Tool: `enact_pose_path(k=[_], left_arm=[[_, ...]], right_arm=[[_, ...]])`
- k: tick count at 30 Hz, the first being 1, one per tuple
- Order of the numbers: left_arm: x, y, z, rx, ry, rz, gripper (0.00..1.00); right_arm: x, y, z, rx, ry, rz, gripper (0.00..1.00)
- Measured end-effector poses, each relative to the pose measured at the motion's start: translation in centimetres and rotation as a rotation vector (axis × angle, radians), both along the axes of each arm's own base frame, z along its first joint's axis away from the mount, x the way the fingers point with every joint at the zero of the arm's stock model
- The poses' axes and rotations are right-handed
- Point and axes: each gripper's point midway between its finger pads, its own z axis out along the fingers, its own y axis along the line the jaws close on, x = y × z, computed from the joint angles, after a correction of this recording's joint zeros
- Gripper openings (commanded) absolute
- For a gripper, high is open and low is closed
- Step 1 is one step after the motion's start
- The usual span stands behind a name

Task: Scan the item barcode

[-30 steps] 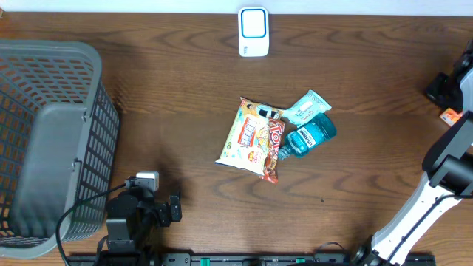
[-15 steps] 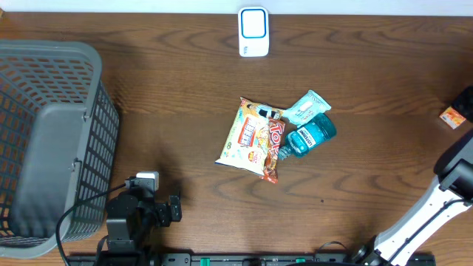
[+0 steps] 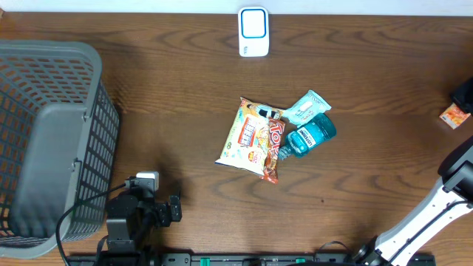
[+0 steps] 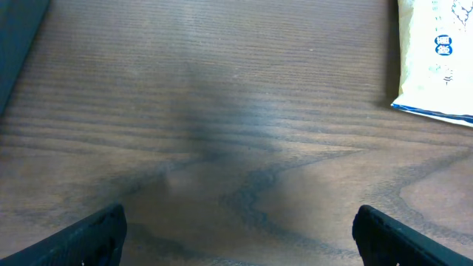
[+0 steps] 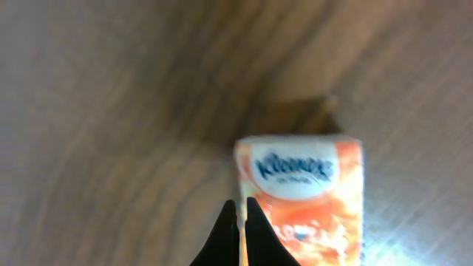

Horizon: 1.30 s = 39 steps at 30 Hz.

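Observation:
A pile of items lies mid-table: a snack bag (image 3: 247, 135), a red candy bar (image 3: 273, 150), a blue bottle (image 3: 310, 135) and a pale teal packet (image 3: 307, 107). The white scanner (image 3: 253, 32) stands at the far edge. An orange Kleenex pack (image 3: 454, 115) lies at the far right, apart from the pile. My right gripper (image 5: 241, 205) is shut, its tips hanging over the left edge of that pack (image 5: 303, 196), nothing visibly between them. My left gripper (image 4: 240, 236) stands open low over bare wood, with the bag's white corner (image 4: 436, 66) ahead to the right.
A grey mesh basket (image 3: 52, 140) fills the left side, and its dark wall (image 4: 18, 37) shows in the left wrist view. The left arm's base (image 3: 129, 222) sits near the front edge. The right arm (image 3: 443, 199) runs along the right side.
The right arm has swung further right, toward the table's right edge, uncovering more of the orange pack in the overhead view. The left arm and the pile have not moved.

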Motion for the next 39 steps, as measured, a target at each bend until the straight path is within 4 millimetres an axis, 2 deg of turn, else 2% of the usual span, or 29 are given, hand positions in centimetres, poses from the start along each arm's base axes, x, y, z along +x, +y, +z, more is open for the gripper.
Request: enact_pose_path(k=[4, 10, 21, 24, 27, 35, 37, 39], left_arm=[[0.0, 0.0, 0.0, 0.000, 0.000, 0.000, 0.98], [0.0, 0.0, 0.0, 0.000, 0.000, 0.000, 0.98], [0.0, 0.0, 0.0, 0.000, 0.000, 0.000, 0.98], [0.0, 0.0, 0.0, 0.000, 0.000, 0.000, 0.98], [0.0, 0.0, 0.0, 0.000, 0.000, 0.000, 0.98], [0.0, 0.0, 0.0, 0.000, 0.000, 0.000, 0.98], [0.0, 0.0, 0.0, 0.001, 0.000, 0.000, 0.98], [0.0, 0.0, 0.0, 0.001, 0.000, 0.000, 0.98]], right_arm=[[0.9, 0.0, 0.4, -0.007, -0.037, 0.011, 0.01], [1.0, -0.1, 0.3, -0.010, -0.044, 0.012, 0.01], [-0.1, 0.7, -3.0, 0.015, -0.003, 0.009, 0.01], [-1.2, 0.5, -3.9, -0.010, 0.053, -0.010, 0.01], [-2.3, -0.6, -4.0, -0.071, 0.110, -0.045, 0.01], [-8.5, -4.4, -3.3, -0.187, 0.343, -0.174, 0.01], [-8.8, -4.9, -2.7, -0.157, 0.334, -0.184, 0.01], [-8.3, -4.8, -1.6, -0.089, 0.281, -0.173, 0.01]])
